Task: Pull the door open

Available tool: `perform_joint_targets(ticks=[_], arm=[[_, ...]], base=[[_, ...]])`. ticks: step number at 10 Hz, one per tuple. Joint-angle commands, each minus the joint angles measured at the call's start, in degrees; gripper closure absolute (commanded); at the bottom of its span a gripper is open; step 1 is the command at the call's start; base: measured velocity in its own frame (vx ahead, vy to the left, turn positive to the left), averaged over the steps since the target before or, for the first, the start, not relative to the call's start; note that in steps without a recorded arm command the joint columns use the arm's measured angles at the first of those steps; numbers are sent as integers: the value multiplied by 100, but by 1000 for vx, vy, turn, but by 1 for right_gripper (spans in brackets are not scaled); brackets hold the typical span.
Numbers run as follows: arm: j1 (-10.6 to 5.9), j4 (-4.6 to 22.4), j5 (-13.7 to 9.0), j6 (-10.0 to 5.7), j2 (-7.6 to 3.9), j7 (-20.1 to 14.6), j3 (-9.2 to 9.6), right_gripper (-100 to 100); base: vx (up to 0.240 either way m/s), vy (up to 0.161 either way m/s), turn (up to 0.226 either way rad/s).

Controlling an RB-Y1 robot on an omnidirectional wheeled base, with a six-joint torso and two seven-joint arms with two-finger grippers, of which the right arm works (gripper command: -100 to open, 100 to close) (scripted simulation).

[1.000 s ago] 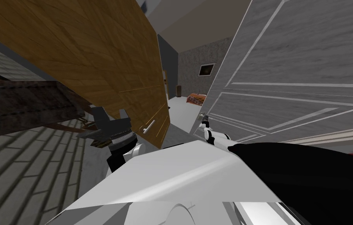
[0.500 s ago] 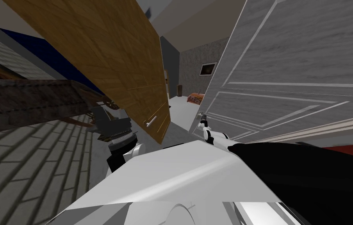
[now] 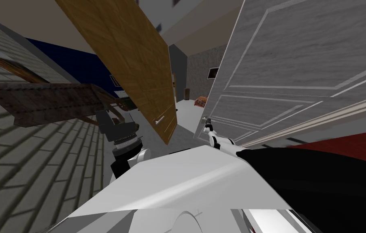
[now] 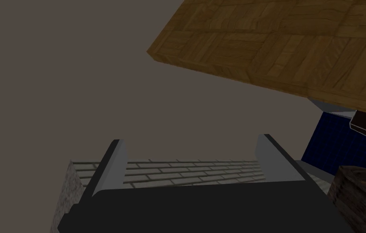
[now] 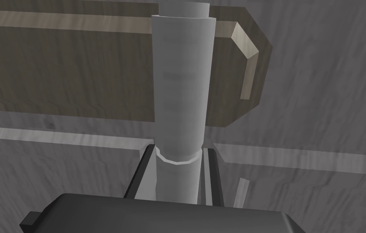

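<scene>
Filling the right side of the scene is a big pale grey door with raised panels [image 3: 299, 60], and it is the thing to pull. Left of the door's free edge, a gap shows a far room with a pale floor and a small dark picture frame [image 3: 213, 71] on its back wall. On the left of that gap stands a tall brown wooden door [image 3: 137, 60] with a small silver bar handle [image 3: 160, 120] low down. A grey brick floor [image 3: 36, 162] spreads out on the near left. Over it stands a long dark brown wooden bench [image 3: 44, 103], with a dark blue wall [image 3: 69, 64] behind it. The left gripper [image 3: 115, 121] hangs near the low corner of the brown door and touches nothing. Its two fingers [image 4: 115, 162] stand wide apart with only air between them. The right gripper [image 3: 208, 126] reaches out to the near edge of the grey door. Its thin fingers [image 5: 147, 170] are squeezed tight on both sides of a light grey round door handle [image 5: 182, 93]. The handle sticks out from a dull brown flat plate [image 5: 77, 68] fixed on the door.
</scene>
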Motion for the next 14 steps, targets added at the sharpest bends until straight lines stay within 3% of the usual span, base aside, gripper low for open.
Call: perform_joint_targets(ticks=[1, 3, 11, 13, 14], arm=[[-190, 286, 53, -159, -102, -134, 115, 100], [-148, 282, 51, -105, -65, -105, 109, 100], [-140, 136, 302, -63, -18, -584, 676, 100], [-139, 105, 346, -54, -10, -666, 774, 100], [-132, 67, 324, -33, -24, -623, 726, 100]], base=[[-173, 7, 39], [-44, 14, 2], [-211, -20, 86], [-241, -34, 89], [-118, -6, 37]])
